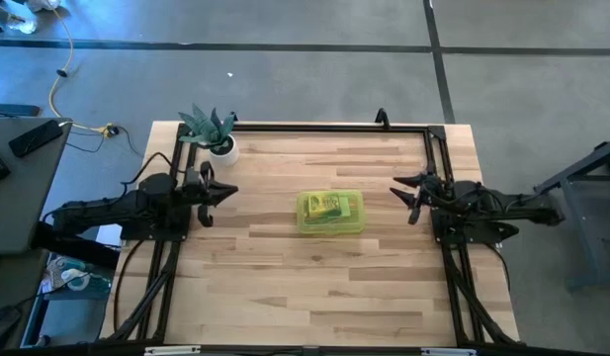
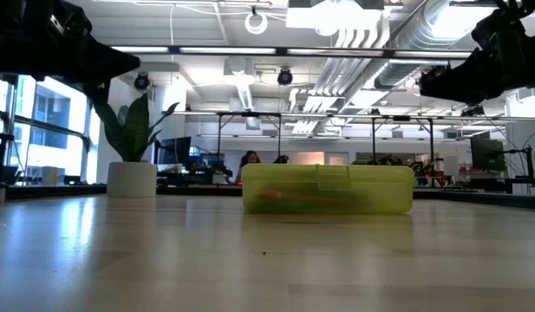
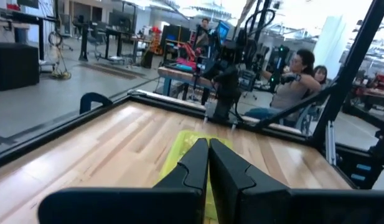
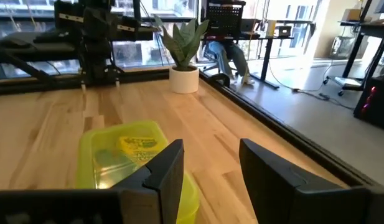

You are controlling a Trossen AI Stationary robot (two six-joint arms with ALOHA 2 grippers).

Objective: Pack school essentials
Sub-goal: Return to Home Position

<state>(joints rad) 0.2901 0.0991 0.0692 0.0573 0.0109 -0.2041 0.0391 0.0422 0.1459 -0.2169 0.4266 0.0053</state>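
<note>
closed translucent yellow-green case flat on wooden table, midway between left gripper and right gripper, touching neither. potted plant just beyond left gripper, at table edge. seated person past table.

Overhead looks straight down, low view skims the table, wrist views face inward; all seemingly share the case.

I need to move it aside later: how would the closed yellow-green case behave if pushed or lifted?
The case looks like rigid plastic, so probably stiff. It lies low and flat on the table, so it would likely slide, not tip. The crayon box inside may shift.
</note>
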